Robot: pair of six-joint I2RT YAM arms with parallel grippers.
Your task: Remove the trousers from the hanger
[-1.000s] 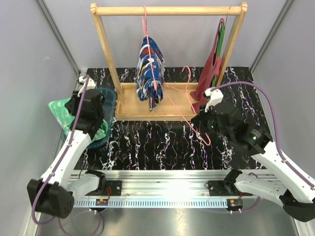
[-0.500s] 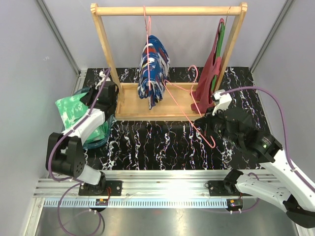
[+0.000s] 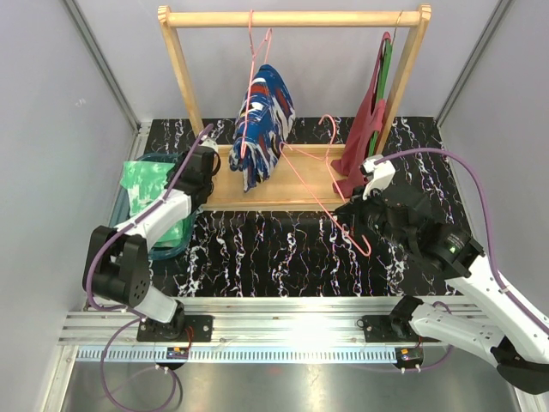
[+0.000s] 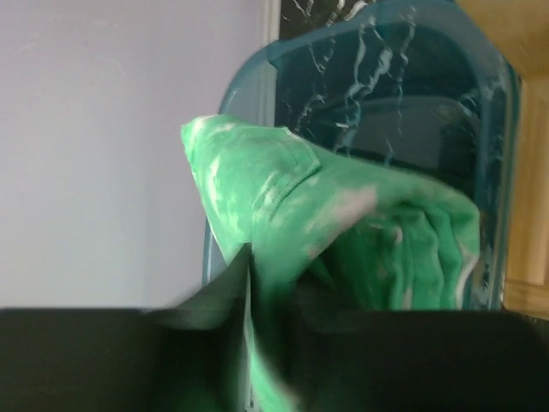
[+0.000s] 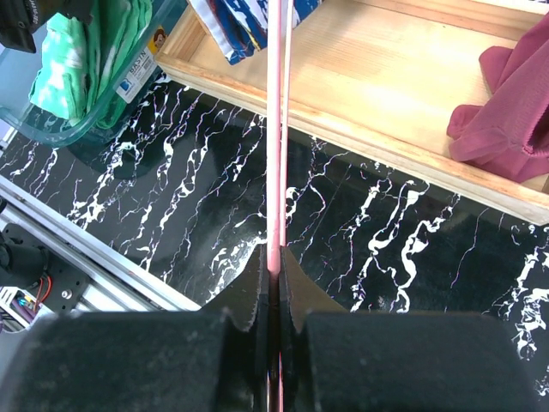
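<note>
**Left arm:** the left claw [image 4: 270,276] is letting go of a fold of the mint green trousers [image 4: 343,215]. They lie heaped in the teal bin [image 4: 480,103] at the left edge of the table [image 3: 257,249]. The wrist view is blurred at the fingers.

**Rack:** the dark blue trousers [image 3: 262,129] hang draped on a pink hanger [image 3: 256,51]. It hooks over the rail of the wooden rack [image 3: 292,17] along the table's far edge.

**Right arm:** the right claw [image 5: 274,266] is clamped on the wire of a second hanger [image 5: 274,129], which is tilted over the rack base.

**Other:** a dark red garment [image 3: 364,137] hangs by the rack's right post.
</note>
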